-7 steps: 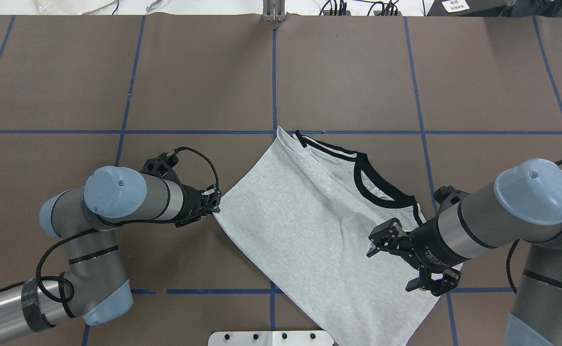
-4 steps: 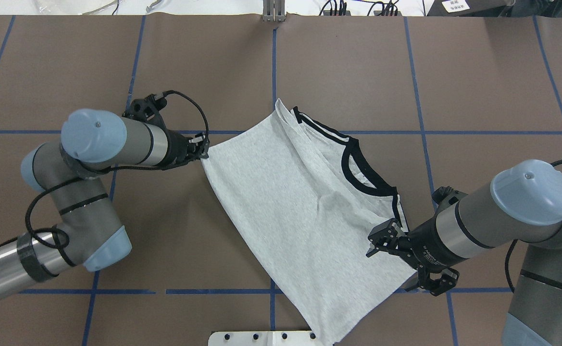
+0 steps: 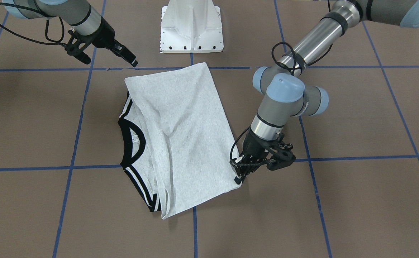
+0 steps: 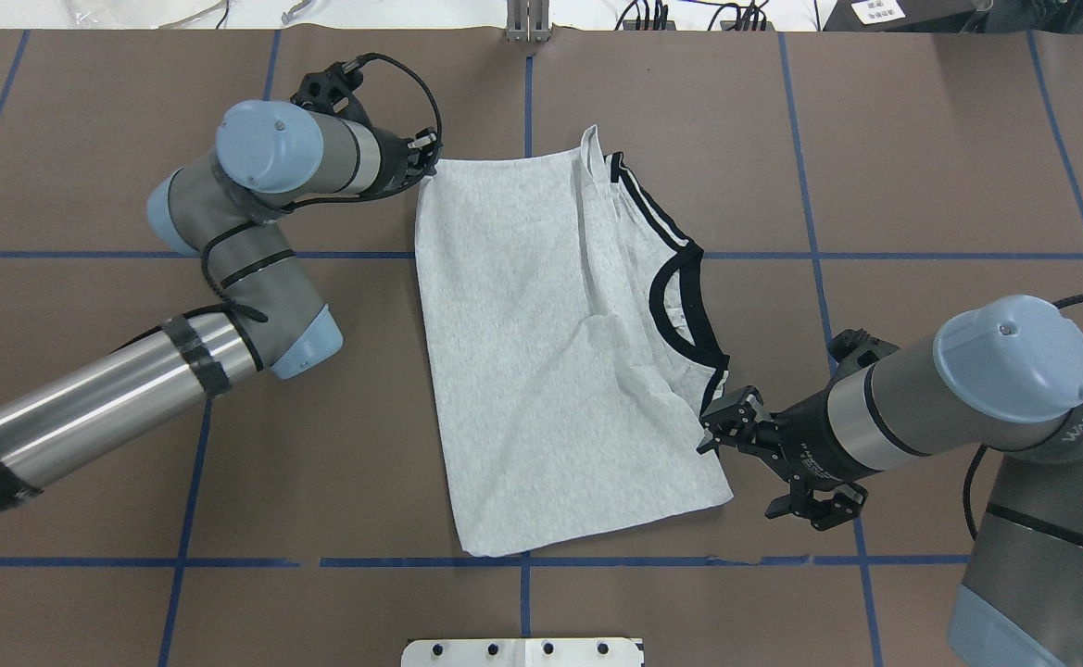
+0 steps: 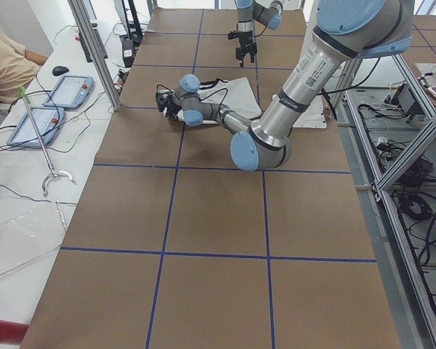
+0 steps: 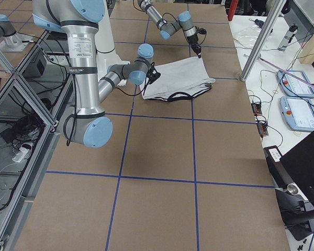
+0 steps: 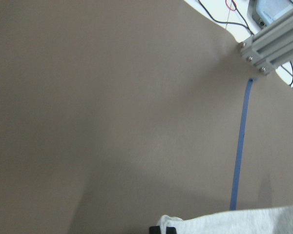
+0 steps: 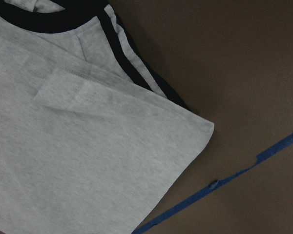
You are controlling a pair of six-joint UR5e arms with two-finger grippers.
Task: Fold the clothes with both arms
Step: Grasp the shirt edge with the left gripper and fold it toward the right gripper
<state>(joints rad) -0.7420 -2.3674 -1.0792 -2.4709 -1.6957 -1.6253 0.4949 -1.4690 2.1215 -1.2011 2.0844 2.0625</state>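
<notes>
T-shirt (image 4: 541, 371) lies on the table (image 4: 875, 139), left claw (image 4: 427, 151) at its far corner, right claw (image 4: 740, 468) seemingly just beside.

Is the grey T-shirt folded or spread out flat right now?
Folded. The T-shirt lies doubled over, a plain grey layer on top, black collar peeking out along one edge.

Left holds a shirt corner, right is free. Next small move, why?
Probably release: open the left gripper and lift off. Its jaws pinch the far corner of the light grey, black-collared T-shirt, which lies flat, roughly squared to the blue tape lines; the right gripper hangs open beside it.
</notes>
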